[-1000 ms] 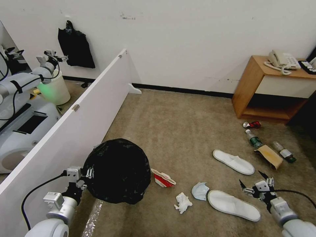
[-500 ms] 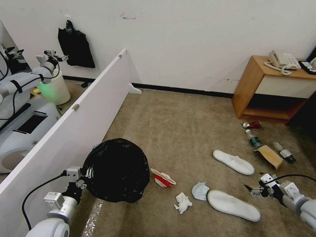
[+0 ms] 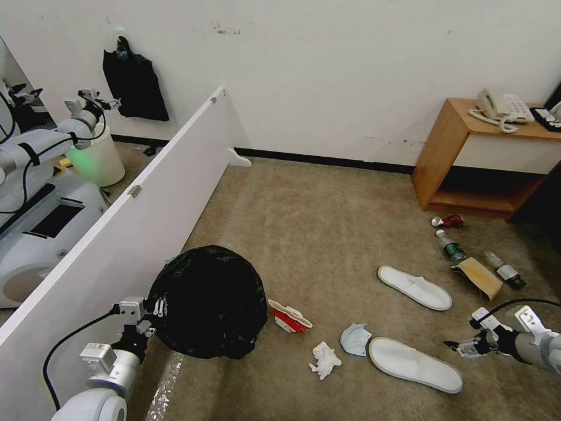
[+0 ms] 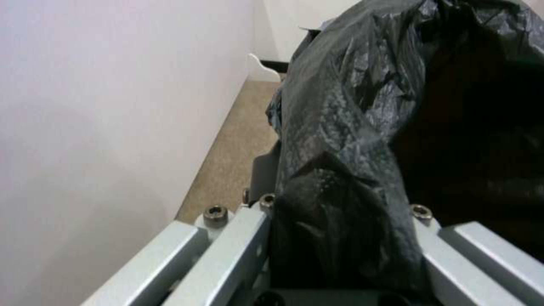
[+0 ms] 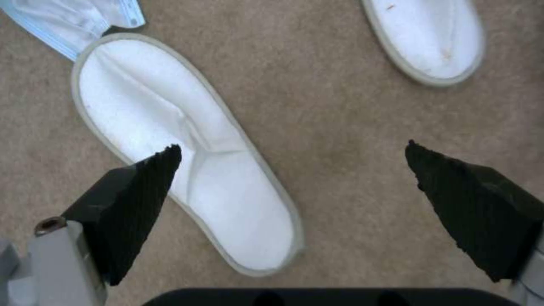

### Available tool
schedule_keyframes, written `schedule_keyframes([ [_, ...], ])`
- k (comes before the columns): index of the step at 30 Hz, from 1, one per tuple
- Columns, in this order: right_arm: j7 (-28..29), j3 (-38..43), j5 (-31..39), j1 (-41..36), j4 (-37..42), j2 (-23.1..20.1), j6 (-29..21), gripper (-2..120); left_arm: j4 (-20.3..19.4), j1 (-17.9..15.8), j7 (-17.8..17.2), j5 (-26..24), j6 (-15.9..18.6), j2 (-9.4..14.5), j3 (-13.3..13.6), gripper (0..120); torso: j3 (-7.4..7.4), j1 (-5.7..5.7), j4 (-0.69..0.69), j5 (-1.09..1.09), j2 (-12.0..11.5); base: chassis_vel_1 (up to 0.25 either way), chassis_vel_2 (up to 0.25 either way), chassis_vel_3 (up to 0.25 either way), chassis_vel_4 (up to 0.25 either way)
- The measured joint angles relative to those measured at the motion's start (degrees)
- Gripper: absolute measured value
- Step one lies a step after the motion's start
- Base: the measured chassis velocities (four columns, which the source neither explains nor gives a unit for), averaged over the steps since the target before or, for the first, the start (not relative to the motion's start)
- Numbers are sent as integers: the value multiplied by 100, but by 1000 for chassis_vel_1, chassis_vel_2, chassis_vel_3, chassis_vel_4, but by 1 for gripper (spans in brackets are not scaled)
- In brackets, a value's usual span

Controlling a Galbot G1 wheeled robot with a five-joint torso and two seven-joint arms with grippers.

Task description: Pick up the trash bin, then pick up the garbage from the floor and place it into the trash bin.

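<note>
The right gripper (image 3: 461,346), fingers spread and empty, hangs at the near right just right of the nearest white slipper (image 3: 414,363); its long axis runs left-far to right-near, slanting across the finger gap. The left gripper (image 3: 153,306), clamped on the bag-lined trash bin (image 3: 207,301), holds it at the near left, leaving the right arm closest to the near slipper

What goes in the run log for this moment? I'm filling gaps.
left gripper: shut on trash bin | right gripper: open above slipper
</note>
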Motion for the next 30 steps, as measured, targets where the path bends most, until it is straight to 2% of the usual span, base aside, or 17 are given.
schedule_keyframes([
  [3,12,-309,1,259,-71,112,-27,100,-18,7,10,0,0,-1,-14,4,0,0,-2,0,0,0,0,0,0],
  [5,113,-885,31,754,-166,363,-81,100,-41,16,15,0,0,-30,-37,4,0,0,1,2,0,0,0,0,0],
  [14,239,-1989,-43,1522,-401,816,-155,100,-100,66,22,-6,-20,-164,-111,4,0,0,0,0,0,0,0,0,0],
  [24,152,-2834,-186,2320,-873,1126,-106,100,-17,42,28,-59,-83,-212,-163,4,0,0,0,0,0,0,0,0,0],
  [30,53,-3048,-283,2531,-1192,1247,-14,100,53,7,24,-142,-86,-158,-203,4,0,0,0,0,0,0,0,0,0],
])
